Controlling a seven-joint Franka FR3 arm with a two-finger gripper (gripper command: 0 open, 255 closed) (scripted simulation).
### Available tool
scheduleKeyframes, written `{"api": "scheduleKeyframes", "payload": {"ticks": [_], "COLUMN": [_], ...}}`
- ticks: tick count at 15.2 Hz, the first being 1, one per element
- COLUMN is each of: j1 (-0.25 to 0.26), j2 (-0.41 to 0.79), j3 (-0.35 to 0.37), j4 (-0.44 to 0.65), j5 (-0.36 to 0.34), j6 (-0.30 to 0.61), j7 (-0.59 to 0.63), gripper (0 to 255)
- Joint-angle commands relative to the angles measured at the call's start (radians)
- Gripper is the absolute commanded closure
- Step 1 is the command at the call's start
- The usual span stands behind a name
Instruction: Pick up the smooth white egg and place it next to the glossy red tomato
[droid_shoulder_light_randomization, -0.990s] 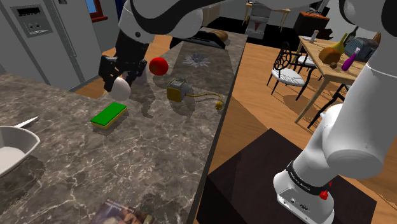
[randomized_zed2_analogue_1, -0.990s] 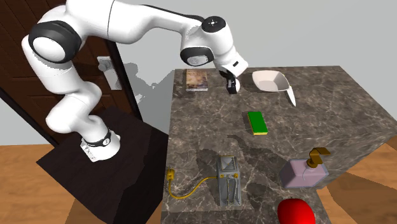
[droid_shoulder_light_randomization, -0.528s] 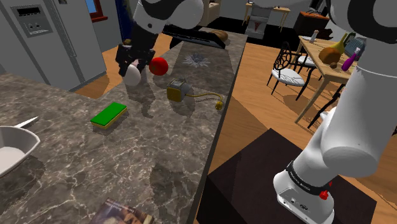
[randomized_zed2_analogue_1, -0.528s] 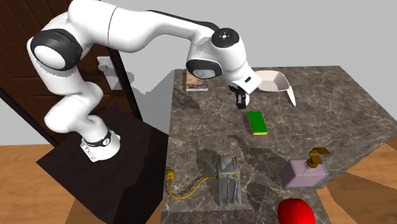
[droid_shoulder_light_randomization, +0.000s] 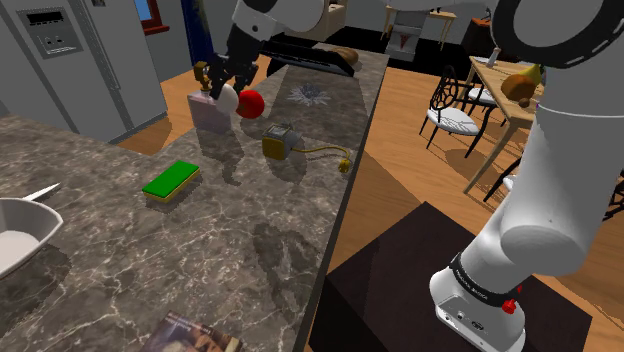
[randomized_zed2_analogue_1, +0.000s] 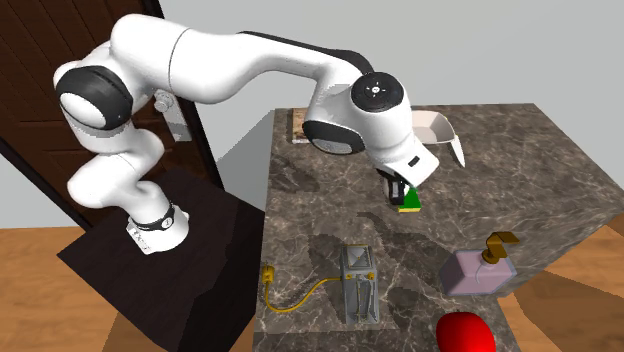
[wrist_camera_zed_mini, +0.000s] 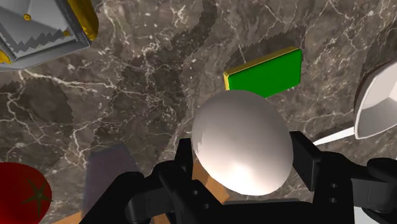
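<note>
Item: white egg (wrist_camera_zed_mini: 242, 141) | Holder: gripper (wrist_camera_zed_mini: 245, 164), fingers clasping both sides | Position: aloft over veined countertop (wrist_camera_zed_mini: 159, 83), likely clearing green sponge (wrist_camera_zed_mini: 267, 71) | Destination: red tomato (wrist_camera_zed_mini: 22, 197), near.

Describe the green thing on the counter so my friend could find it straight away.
Start at the long dark veined stone counter. Between the white angular bowl and the small grey-and-yellow box with a yellow cord lies a flat rectangular pad. It alone has a bright green top over a yellow base.
</note>
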Motion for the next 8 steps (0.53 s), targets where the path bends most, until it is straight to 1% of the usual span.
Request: {"api": "scheduleKeyframes", "payload": {"ticks": [1,5,8], "j1": [-0.021,-0.065,-0.096], "j2": [0.048,0.148,0.242], "j3": [-0.011,-0.031,-0.043], "j4": [0.071,0.226,0.375], "j5": [-0.001,-0.005,-0.012], "j6": [-0.035,-0.113,-0.184], "j7": [-0.026,-0.071,-0.096], "gripper": [255,255,255]}}
